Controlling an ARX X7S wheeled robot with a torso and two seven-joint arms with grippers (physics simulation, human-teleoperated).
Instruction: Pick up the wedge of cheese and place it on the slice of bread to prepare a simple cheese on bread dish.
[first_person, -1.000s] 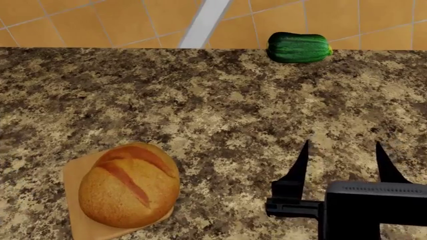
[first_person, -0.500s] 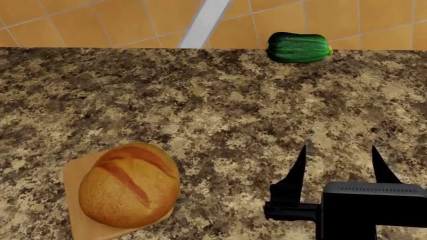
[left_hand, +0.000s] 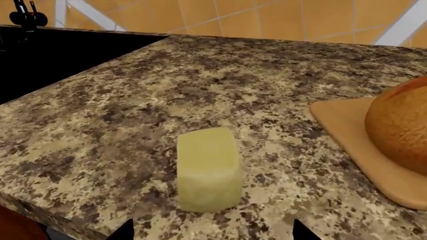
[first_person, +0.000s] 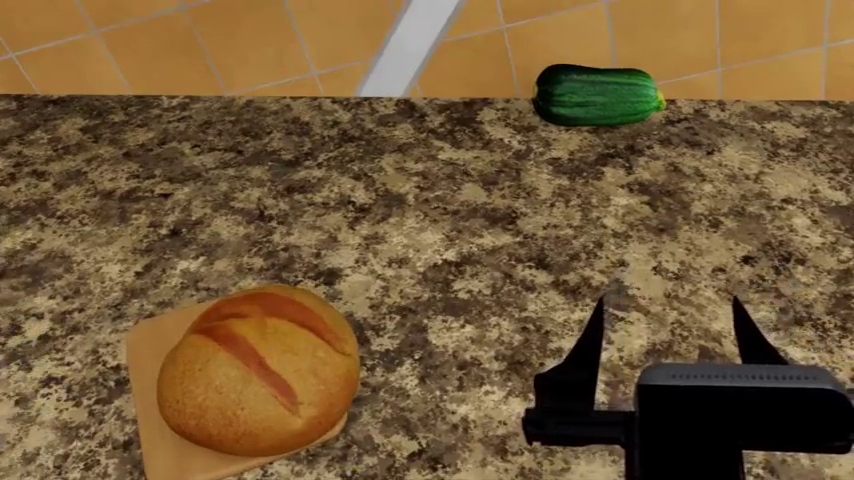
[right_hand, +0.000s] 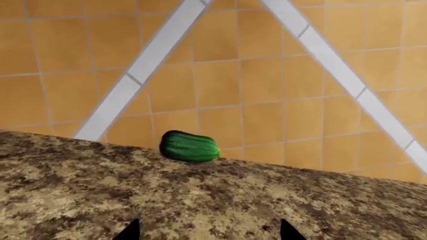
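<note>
The wedge of cheese (left_hand: 208, 167), a small pale-yellow block, lies on the granite counter (left_hand: 200, 90) near its front edge, seen only in the left wrist view. My left gripper (left_hand: 210, 232) is open and empty, its fingertips just short of the cheese. The slice of bread (first_person: 258, 368), a round golden-brown loaf on a tan slab (first_person: 150, 350), sits at the front left in the head view and beside the cheese in the left wrist view (left_hand: 400, 125). My right gripper (first_person: 663, 322) is open and empty above the counter at the front right.
A dark green zucchini (first_person: 598, 95) lies at the counter's far edge, also in the right wrist view (right_hand: 189, 146). A black sink (left_hand: 53, 60) with a faucet sits beyond the cheese. An orange tiled wall (first_person: 200, 40) backs the counter.
My right gripper has drawn back a little toward the robot and slightly left. The bread and zucchini have not moved.
</note>
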